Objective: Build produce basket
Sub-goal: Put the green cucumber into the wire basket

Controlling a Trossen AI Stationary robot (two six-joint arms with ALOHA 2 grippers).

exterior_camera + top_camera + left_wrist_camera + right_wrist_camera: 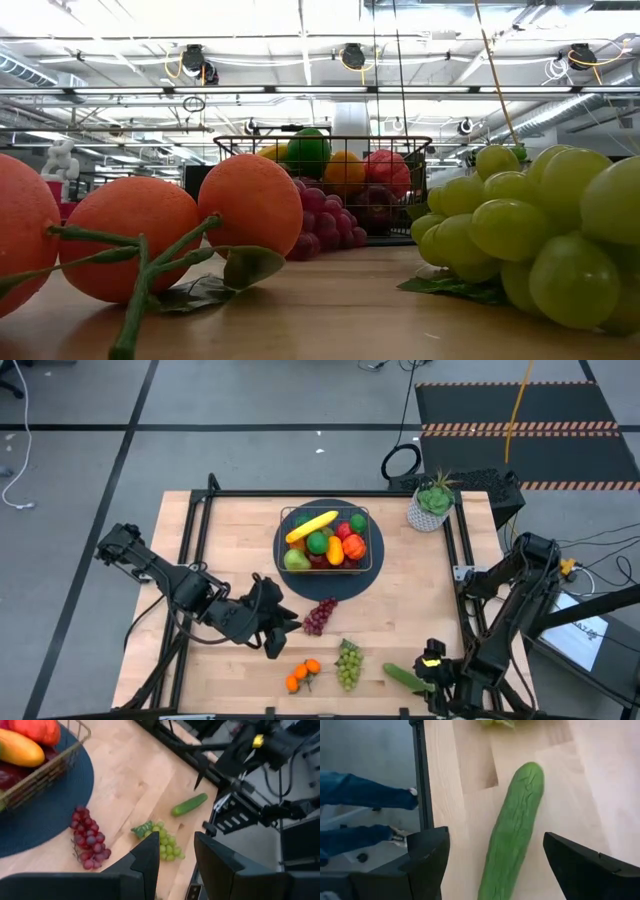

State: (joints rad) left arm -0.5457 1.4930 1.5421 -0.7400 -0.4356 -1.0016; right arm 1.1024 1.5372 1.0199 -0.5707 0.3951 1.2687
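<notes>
The wire basket (325, 538) stands on a round dark mat and holds a banana, red, green and orange produce. On the bare wood lie purple grapes (320, 615), their far end on the mat's edge, oranges (303, 675), green grapes (347, 663) and a cucumber (405, 676). My left gripper (285, 632) hovers near the purple grapes, mostly closed, with nothing between its fingers. My right gripper (431, 670) is open above the cucumber's right end. In the right wrist view its fingers (495, 836) stand on either side of the cucumber (512, 830), apart from it.
A potted plant (433, 503) stands at the table's far right corner. A black frame rail (420, 770) runs along the table edge beside the cucumber. Beyond it a person's legs (365, 795) show. Oranges (150, 235) and green grapes (530, 230) crowd the near edge.
</notes>
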